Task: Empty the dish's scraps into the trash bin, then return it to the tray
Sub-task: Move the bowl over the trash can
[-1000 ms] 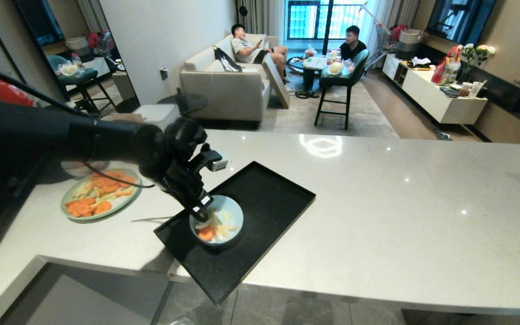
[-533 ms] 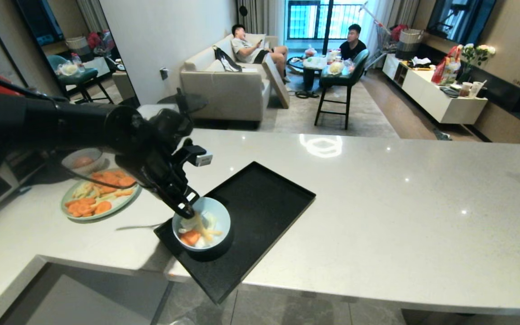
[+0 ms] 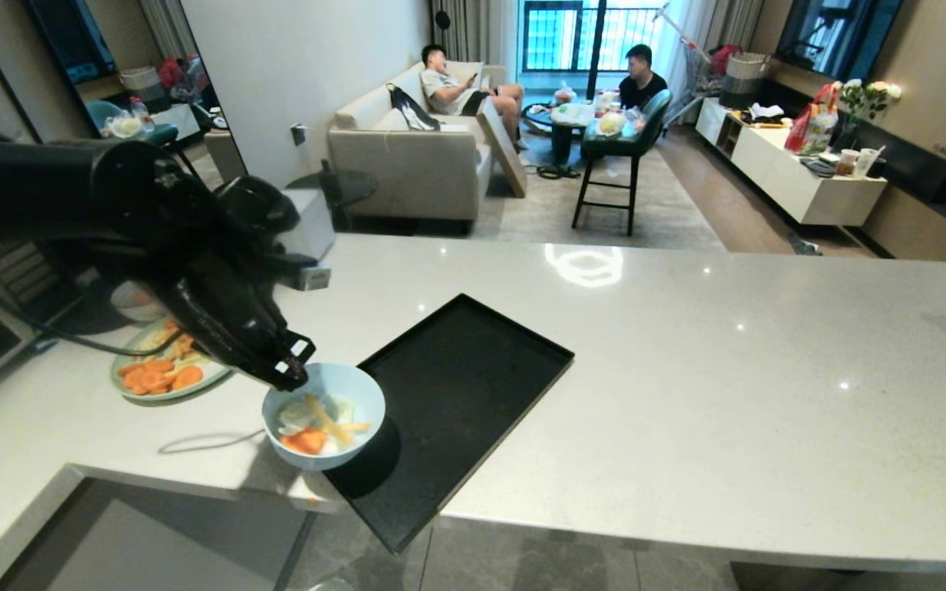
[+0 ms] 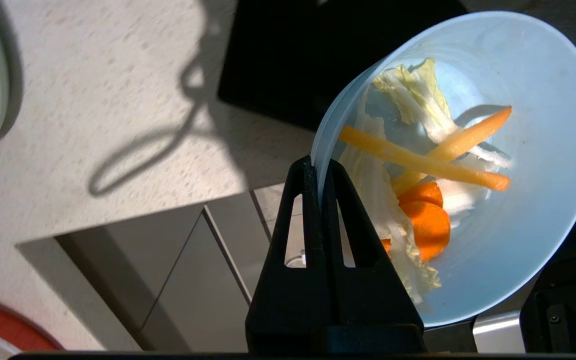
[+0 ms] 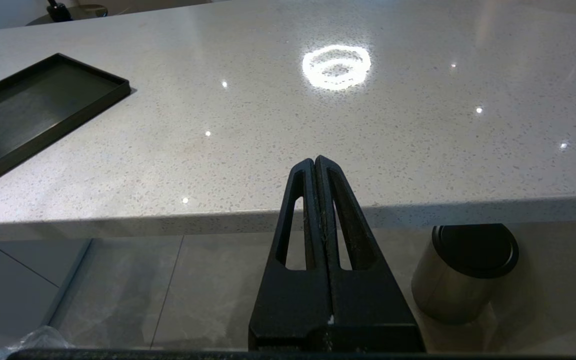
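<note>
The dish (image 3: 323,427), a small pale-blue bowl, hangs in the air over the counter's front edge, just left of the black tray (image 3: 473,369). My left gripper (image 3: 291,377) is shut on its rim from the left. In the left wrist view the fingers (image 4: 318,167) pinch the thin rim, and the tilted dish (image 4: 543,175) holds the scraps (image 4: 423,220): carrot slices, yellow strips and pale leaf pieces. Of the trash bin only a sliver of crinkled clear liner (image 5: 38,341) shows on the floor. My right gripper (image 5: 315,160) is shut and empty, parked higher than the counter top, near its front edge.
A green plate of carrot slices (image 3: 165,373) lies on the counter behind my left arm. A dark steel cylinder with a black top (image 5: 463,272) stands on the floor under the counter's front edge. Two people sit far back in the room.
My left gripper has lifted the dish off the tray and carried it left and toward the counter's near edge. The tray now lies bare. The right arm has not moved.
</note>
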Robot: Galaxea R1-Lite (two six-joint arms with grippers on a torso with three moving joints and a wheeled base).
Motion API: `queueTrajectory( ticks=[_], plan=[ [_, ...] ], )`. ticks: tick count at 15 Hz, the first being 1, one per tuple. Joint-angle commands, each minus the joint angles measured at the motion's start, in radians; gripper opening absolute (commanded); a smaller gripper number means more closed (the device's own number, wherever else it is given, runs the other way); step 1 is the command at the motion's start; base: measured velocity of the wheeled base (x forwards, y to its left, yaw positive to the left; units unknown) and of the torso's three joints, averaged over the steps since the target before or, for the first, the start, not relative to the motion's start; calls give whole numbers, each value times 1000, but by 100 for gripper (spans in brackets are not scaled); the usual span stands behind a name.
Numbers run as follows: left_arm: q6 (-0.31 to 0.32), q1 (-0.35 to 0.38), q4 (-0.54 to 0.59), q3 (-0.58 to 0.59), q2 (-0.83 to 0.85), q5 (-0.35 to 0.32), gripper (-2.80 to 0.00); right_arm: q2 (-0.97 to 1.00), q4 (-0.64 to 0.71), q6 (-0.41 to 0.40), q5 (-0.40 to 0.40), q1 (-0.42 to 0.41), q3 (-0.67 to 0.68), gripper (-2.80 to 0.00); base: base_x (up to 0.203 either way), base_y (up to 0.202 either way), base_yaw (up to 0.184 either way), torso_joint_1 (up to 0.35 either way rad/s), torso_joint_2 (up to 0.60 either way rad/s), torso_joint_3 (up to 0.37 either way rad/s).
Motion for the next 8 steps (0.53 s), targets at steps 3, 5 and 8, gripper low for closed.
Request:
queueTrajectory(
  ticks=[3, 5, 8],
  plan=[
    [-1, 184, 6, 90, -153, -89, -280, 1, 0, 1, 0, 0, 0, -280, 0, 0, 0, 0, 0, 0],
    [-1, 282, 4, 185, -253, -110, -280, 0, 0, 0, 0, 0, 0, -280, 0, 0, 0, 0, 0, 0],
    [7, 436, -2, 356, -406, -117, -280, 1, 0, 0, 0, 0, 0, -280, 0, 0, 0, 0, 0, 0]
  ],
)
